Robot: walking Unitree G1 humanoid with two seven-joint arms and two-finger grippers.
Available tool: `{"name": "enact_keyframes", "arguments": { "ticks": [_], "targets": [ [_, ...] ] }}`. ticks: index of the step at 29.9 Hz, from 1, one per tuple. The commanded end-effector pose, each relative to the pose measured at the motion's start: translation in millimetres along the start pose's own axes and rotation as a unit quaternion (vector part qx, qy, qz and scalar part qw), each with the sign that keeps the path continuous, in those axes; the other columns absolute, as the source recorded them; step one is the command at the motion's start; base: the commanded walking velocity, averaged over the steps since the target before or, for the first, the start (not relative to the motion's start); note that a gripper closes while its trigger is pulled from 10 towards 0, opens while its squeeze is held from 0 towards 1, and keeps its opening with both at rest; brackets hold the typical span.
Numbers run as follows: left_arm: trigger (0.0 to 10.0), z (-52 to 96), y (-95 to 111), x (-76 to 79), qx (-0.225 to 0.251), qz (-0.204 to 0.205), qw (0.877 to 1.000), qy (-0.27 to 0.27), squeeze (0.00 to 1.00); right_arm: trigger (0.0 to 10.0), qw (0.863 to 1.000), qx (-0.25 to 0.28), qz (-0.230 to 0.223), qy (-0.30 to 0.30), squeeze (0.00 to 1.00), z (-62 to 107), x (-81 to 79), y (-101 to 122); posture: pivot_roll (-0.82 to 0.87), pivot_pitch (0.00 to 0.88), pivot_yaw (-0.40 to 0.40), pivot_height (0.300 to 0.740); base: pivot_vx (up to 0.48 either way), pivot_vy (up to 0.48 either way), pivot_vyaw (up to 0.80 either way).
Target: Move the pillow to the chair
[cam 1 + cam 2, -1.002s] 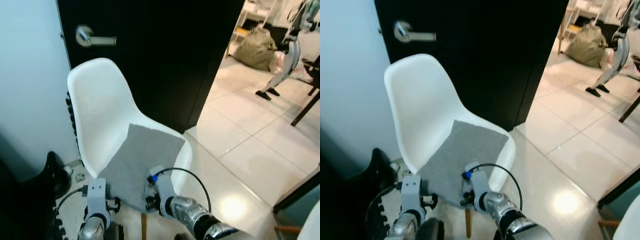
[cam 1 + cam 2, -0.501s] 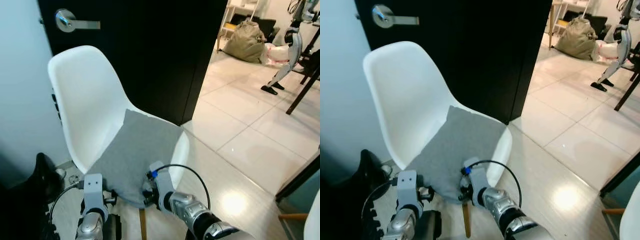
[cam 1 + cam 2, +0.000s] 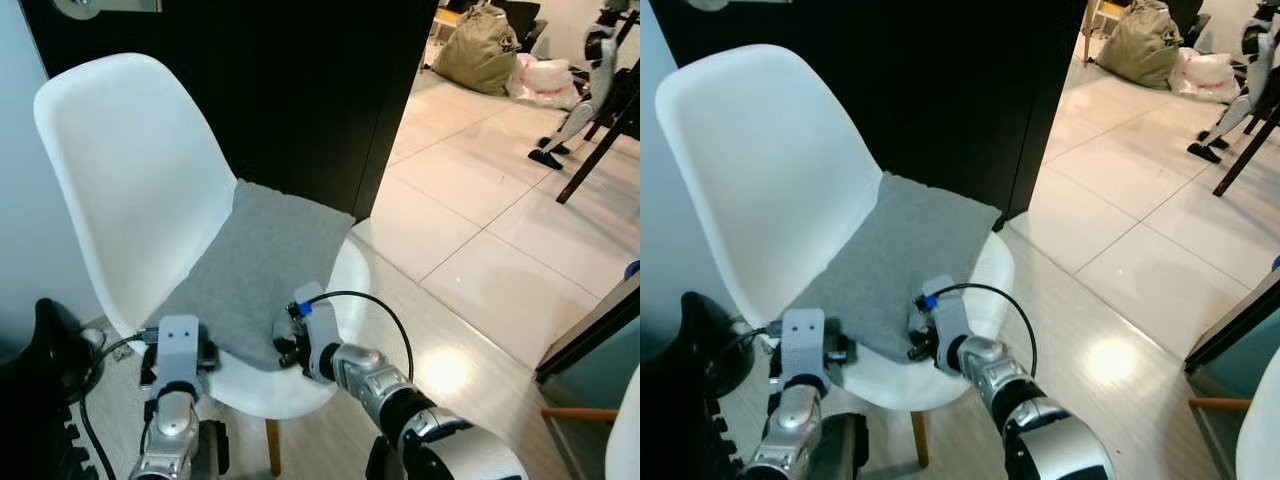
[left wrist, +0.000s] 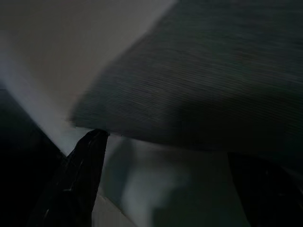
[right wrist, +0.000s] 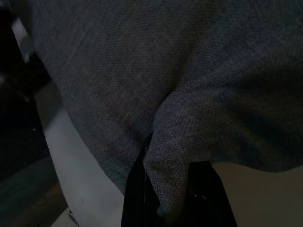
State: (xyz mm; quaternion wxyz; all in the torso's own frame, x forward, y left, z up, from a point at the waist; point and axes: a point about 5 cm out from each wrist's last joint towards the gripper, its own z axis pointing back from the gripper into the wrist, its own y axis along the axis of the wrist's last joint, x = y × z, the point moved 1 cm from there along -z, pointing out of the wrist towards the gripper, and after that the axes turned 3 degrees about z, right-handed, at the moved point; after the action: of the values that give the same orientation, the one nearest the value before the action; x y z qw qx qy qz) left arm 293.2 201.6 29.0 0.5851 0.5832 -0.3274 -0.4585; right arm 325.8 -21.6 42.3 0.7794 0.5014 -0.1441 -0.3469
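Nearest you, your right hand (image 3: 290,347) is still pinching the front edge of the pillow (image 3: 250,270); your left hand (image 3: 178,352) is sitting at its 7 o'clock corner, grip impossible to tell. The pillow is now lying farther back on the chair (image 3: 120,170) seat than a second ago, so letting go looks next.

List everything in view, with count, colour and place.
pillow: one, grey, flat on the chair seat.
chair: one, white, before the door.
door: one, black, behind the chair.
sack: one, olive, on the far floor.
cables: black, on the floor left of the chair.
right gripper: shut on the pillow's near edge.
left gripper: at the pillow's near left corner.
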Motion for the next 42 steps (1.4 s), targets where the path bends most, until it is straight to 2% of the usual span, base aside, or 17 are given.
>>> {"name": "enact_keyframes", "arguments": {
  "ticks": [1, 5, 10, 11, 12, 13, 18, 22, 23, 25, 29, 30, 31, 36, 37, 39, 42],
  "targets": [
    [10.0, -3.6, 6.9, -19.8, 0.016, -0.021, 0.997, 0.066, 0.00, 10.0, 0.989, -0.017, 0.010, 0.149, 0.00, -35.7, -110.4, 5.5, 0.25, 0.098, -0.171, 0.545, 0.000, 0.000, 0.00],
    [10.0, -2.7, 6.5, -23.1, 0.015, -0.031, 0.996, 0.082, 0.00, 10.0, 0.985, -0.041, 0.017, 0.165, 0.00, -34.1, -118.3, -9.8, 0.24, 0.097, -0.171, 0.545, 0.000, 0.000, 0.00],
    [10.0, -1.9, 6.2, -25.5, 0.013, -0.044, 0.995, 0.094, 0.00, 10.0, 0.980, -0.058, -0.006, 0.192, 0.00, -27.1, -113.6, -28.2, 0.22, 0.093, -0.161, 0.545, 0.000, 0.000, 0.00],
    [10.0, -1.5, 7.0, -26.9, 0.015, -0.049, 0.994, 0.101, 0.00, 10.0, 0.977, -0.051, -0.027, 0.206, 0.71, -24.2, -109.2, -29.3, 0.22, 0.090, -0.158, 0.545, 0.000, 0.000, 0.00],
    [10.0, -1.5, 7.0, -26.9, 0.015, -0.049, 0.994, 0.101, 0.00, 10.0, 0.977, -0.051, -0.027, 0.206, 0.71, -24.2, -109.2, -29.3, 0.22, 0.090, -0.158, 0.545, 0.000, 0.000, 0.00],
    [10.0, -1.7, 9.2, -29.6, 0.019, -0.053, 0.992, 0.110, 0.00, 10.0, 0.973, -0.040, -0.051, 0.222, 1.00, -20.4, -102.3, -29.7, 0.22, 0.085, -0.156, 0.545, 0.000, 0.000, 0.00],
    [10.0, -2.0, 14.4, -34.2, 0.027, -0.059, 0.990, 0.126, 0.00, 10.0, 0.967, -0.022, -0.083, 0.241, 1.00, -15.0, -92.0, -28.7, 0.21, 0.081, -0.154, 0.545, 0.000, 0.000, 0.00],
    [10.0, -6.3, 48.1, -38.7, 0.099, -0.059, 0.984, 0.135, 0.00, 10.0, 0.929, 0.062, -0.197, 0.307, 1.00, 6.9, -55.9, -15.4, 0.21, 0.063, -0.147, 0.545, 0.000, 0.000, 0.00],
    [10.0, -6.3, 48.1, -38.7, 0.099, -0.059, 0.984, 0.135, 0.00, 10.0, 0.929, 0.062, -0.197, 0.307, 1.00, 6.9, -55.9, -15.4, 0.21, 0.063, -0.147, 0.545, 0.000, 0.000, 0.00],
    [10.0, -5.9, 56.2, -37.2, 0.116, -0.068, 0.983, 0.127, 0.00, 10.0, 0.910, 0.085, -0.230, 0.333, 1.00, 20.1, -40.0, -16.1, 0.21, 0.056, -0.140, 0.545, 0.000, 0.000, 0.00],
    [10.0, 2.1, 53.3, -38.5, 0.112, -0.087, 0.983, 0.118, 0.00, 10.0, 0.895, 0.093, -0.234, 0.368, 1.00, 37.3, -24.8, -22.5, 0.20, 0.047, -0.123, 0.545, 0.000, 0.000, 0.00],
    [10.0, 2.1, 53.3, -38.5, 0.112, -0.087, 0.983, 0.118, 0.00, 10.0, 0.895, 0.093, -0.234, 0.368, 1.00, 37.3, -24.8, -22.5, 0.20, 0.047, -0.123, 0.545, 0.000, 0.000, 0.00],
    [10.0, 8.9, 47.6, -44.5, 0.101, -0.092, 0.983, 0.123, 0.00, 10.0, 0.896, 0.122, -0.236, 0.357, 1.00, 44.3, -11.6, -17.3, 0.20, 0.040, -0.121, 0.545, 0.000, 0.000, 0.00],
    [10.0, 13.0, 46.2, -50.2, 0.096, -0.089, 0.983, 0.128, 0.00, 10.0, 0.900, 0.166, -0.241, 0.322, 1.00, 48.2, 2.8, -7.7, 0.20, 0.038, -0.122, 0.545, 0.000, 0.000, 0.00],
    [10.0, 12.4, 48.7, -47.8, 0.095, -0.056, 0.988, 0.107, 0.00, 10.0, 0.914, 0.190, -0.255, 0.251, 0.00, 47.3, 18.2, -0.8, 0.21, 0.031, -0.126, 0.545, 0.000, 0.000, 0.00],
    [10.0, 11.1, 57.7, -39.5, 0.106, 0.000, 0.993, 0.060, 0.00, 10.0, 0.922, 0.216, -0.288, 0.144, 0.00, 48.1, 41.1, 6.6, 0.21, 0.025, -0.127, 0.545, 0.000, 0.000, 0.00],
    [10.0, 10.2, 67.1, -30.9, 0.119, 0.020, 0.992, 0.025, 0.00, 10.0, 0.909, 0.238, -0.318, 0.125, 0.00, 52.7, 50.1, 8.4, 0.20, 0.010, -0.123, 0.545, 0.000, 0.000, 0.00]
  ]
}}
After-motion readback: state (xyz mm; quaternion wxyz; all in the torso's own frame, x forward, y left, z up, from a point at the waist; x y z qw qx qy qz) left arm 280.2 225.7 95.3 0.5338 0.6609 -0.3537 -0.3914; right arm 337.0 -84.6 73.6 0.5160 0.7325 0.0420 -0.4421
